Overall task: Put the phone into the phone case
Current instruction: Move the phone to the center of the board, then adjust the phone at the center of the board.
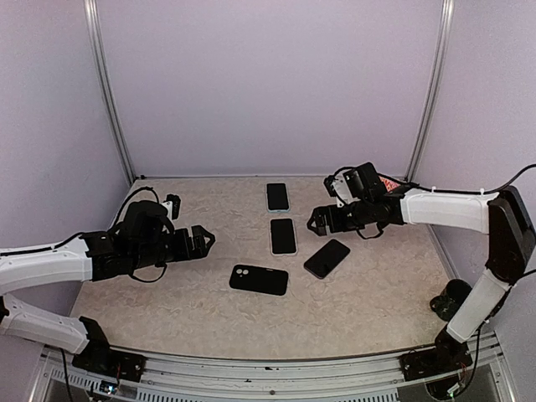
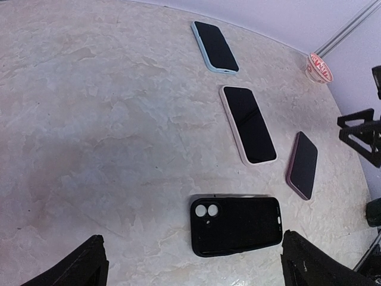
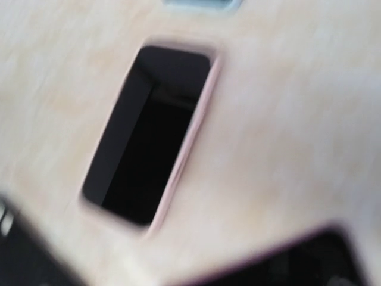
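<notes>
Case: a soft black phone case with two round camera holes [image 1: 259, 280] [image 2: 236, 225] lies flat at the front middle of the counter. It is empty, and the pale surface shows through the holes.
Phone: a dark phone with a mauve edge [image 1: 327, 258] [image 2: 303, 164] lies screen up and askew, near the case's right end and a little behind it, apart from it.
Other phones: a dark-screened phone in a pale pink rim [image 1: 283, 236] [image 2: 248, 124] lies behind the case. A dark-screened phone in a light blue rim [image 1: 277, 197] [image 2: 215, 46] lies beyond that, toward the back wall, apart from it.
Left fingers [image 1: 203, 235] [image 2: 77, 268]: spread apart with nothing between them, above the counter left of the case.
Right fingers [image 1: 316, 223] [image 2: 357, 122]: spread apart and holding nothing, just right of the pink-rimmed phone.
Left wrist view: it takes in the case and all three phones at once. It also shows a small red-and-white round object [image 2: 319, 65] by the far right wall; the top view shows only a red scrap of it behind the right arm.
Right wrist view: blurred. The pink-rimmed phone [image 3: 149, 137] fills the middle and a sliver of light blue sits at the top edge. The dark shapes along the bottom are too smeared to tell.
Counter: beige, marbled and matt [image 1: 167, 310].
Room: pale lilac walls with a metal upright [image 1: 107, 92] in each back corner.
</notes>
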Motion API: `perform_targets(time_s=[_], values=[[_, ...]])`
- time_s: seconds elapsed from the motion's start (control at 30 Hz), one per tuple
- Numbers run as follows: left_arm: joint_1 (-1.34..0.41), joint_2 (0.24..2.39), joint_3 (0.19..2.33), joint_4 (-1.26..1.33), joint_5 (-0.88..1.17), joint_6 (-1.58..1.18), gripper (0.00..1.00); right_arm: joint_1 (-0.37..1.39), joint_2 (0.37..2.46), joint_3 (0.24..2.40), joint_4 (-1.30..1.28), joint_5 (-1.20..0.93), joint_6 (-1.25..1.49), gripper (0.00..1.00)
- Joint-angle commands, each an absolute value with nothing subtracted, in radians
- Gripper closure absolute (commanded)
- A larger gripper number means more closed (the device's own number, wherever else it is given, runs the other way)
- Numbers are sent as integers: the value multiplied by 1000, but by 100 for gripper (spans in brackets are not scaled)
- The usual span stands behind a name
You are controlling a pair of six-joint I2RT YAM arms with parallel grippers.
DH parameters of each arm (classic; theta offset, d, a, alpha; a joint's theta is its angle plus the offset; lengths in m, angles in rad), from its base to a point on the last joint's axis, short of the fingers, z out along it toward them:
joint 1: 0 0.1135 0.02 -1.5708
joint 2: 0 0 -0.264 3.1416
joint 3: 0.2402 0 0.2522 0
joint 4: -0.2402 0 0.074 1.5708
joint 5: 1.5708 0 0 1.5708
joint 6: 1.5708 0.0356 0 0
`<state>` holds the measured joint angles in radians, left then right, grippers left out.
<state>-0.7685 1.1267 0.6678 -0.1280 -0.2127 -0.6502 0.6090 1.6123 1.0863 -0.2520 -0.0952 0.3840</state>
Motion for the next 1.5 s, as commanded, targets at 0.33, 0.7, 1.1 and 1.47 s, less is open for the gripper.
perform_targets(time_s=[0.33,0.7,1.1,1.47], values=[[-765,1103,653,-142,-210,-659,1,483,2049,1490,-396,-299,179,1],[-767,1120,654,-117,-182,-658,1,477,2031,1388,-393,-333,174,1],[-843,1245,760,-111,-168,-584,1,467,1873,1184,-392,-319,219,1],[-981,1561,1075,-177,-94,-288,1,466,1649,955,-341,-322,278,1]])
